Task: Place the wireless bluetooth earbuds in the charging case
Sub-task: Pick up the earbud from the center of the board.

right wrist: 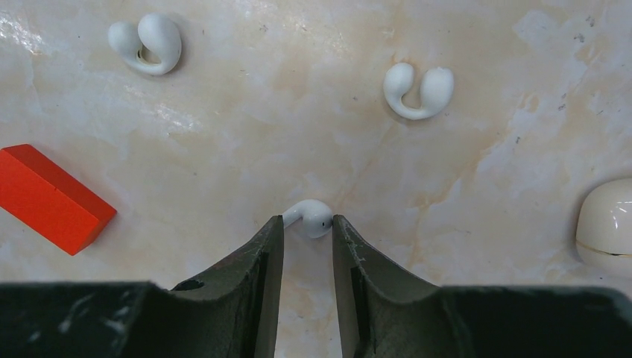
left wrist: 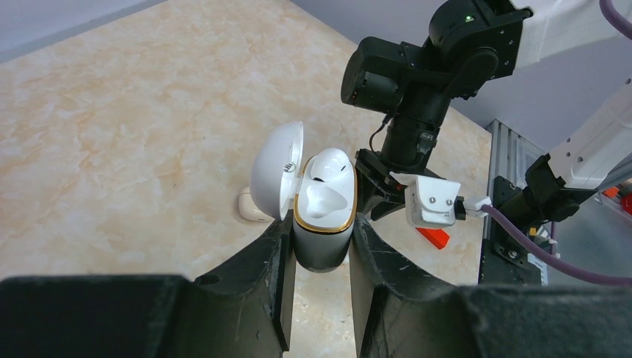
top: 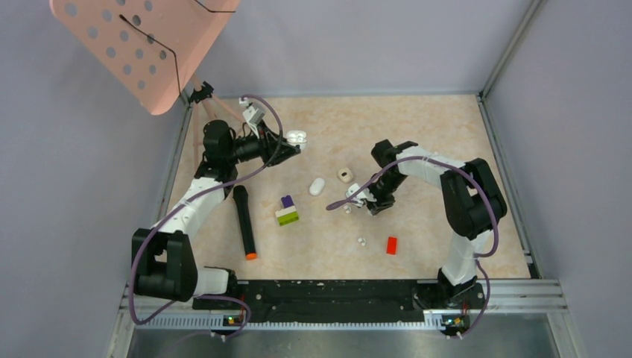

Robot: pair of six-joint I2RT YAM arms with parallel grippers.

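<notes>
My left gripper (left wrist: 322, 227) is shut on the charging case (left wrist: 324, 216), a white case with a gold rim, held upright off the table with its lid (left wrist: 276, 171) swung open. In the top view the case (top: 296, 138) is at the back left. A small stemmed white earbud (right wrist: 309, 218) lies on the table between the tips of my right gripper (right wrist: 308, 224). Its stem touches the left finger and its head touches the right finger. Two curled clip-shaped earbuds (right wrist: 149, 45) (right wrist: 417, 89) lie farther out on the table.
A red brick (right wrist: 52, 198) lies left of the right gripper and a cream case (right wrist: 607, 224) to its right. The top view shows a white closed case (top: 317, 186), a stack of purple and green bricks (top: 287, 210), a black microphone (top: 244, 221) and a pink perforated panel (top: 141, 45).
</notes>
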